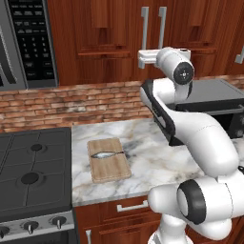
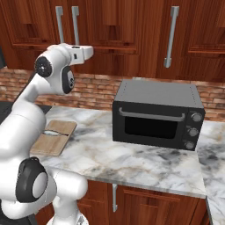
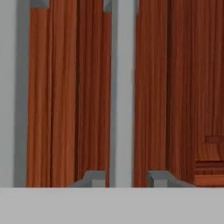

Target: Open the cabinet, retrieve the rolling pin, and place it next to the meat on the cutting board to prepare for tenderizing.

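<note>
Marble desk (image 1: 157,162) carries the cutting board (image 1: 109,159) with meat (image 1: 106,154) at 9 o'clock of the arm, while the gripper (image 3: 127,178) straddles a cabinet (image 3: 65,96) handle (image 3: 121,87), narrowly spread, presumably to pull

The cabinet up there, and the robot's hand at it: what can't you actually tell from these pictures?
- Cabinet inside: both doors are shut, so whatever is stored there is hidden in all views.
- Hand: in the hand view its fingertips flank a silver handle; the bottom edge cuts off whether they touch it.
- Left base view: the arm hides the hand's tips.
- Fish on the board: too small for detail.
</note>
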You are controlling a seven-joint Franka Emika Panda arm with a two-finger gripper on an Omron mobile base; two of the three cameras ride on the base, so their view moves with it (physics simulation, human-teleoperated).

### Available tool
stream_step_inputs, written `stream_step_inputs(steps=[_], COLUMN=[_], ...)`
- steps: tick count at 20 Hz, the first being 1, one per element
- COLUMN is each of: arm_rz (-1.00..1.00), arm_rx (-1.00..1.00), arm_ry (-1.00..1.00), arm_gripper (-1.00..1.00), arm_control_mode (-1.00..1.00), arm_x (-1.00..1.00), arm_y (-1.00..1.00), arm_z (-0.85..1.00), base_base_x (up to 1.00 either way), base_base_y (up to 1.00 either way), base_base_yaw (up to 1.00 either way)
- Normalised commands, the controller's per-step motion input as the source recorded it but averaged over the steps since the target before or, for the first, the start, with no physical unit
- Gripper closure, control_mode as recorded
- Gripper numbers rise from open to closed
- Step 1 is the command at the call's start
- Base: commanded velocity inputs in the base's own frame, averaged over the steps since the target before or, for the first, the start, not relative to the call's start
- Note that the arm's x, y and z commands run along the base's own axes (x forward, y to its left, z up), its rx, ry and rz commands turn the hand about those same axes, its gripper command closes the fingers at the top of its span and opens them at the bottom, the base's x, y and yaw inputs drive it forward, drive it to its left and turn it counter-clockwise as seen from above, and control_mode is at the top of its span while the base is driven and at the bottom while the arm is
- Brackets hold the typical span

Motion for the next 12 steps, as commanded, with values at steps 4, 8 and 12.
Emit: stream_step_inputs(steps=[4, 8, 12], arm_rz=[0.01, 0.00, 0.00], arm_rx=[0.00, 0.00, 0.00], arm_ry=[-0.04, 0.00, 0.01], arm_gripper=[1.00, 1.00, 1.00], arm_control_mode=[-1.00, -1.00, -1.00], arm_x=[0.03, 0.23, 0.31], arm_y=[0.50, 0.48, 0.32], arm_z=[0.00, 0.00, -0.01], base_base_x=[0.00, 0.00, 0.00], base_base_y=[0.00, 0.00, 0.00], base_base_yaw=[0.00, 0.00, 0.00])
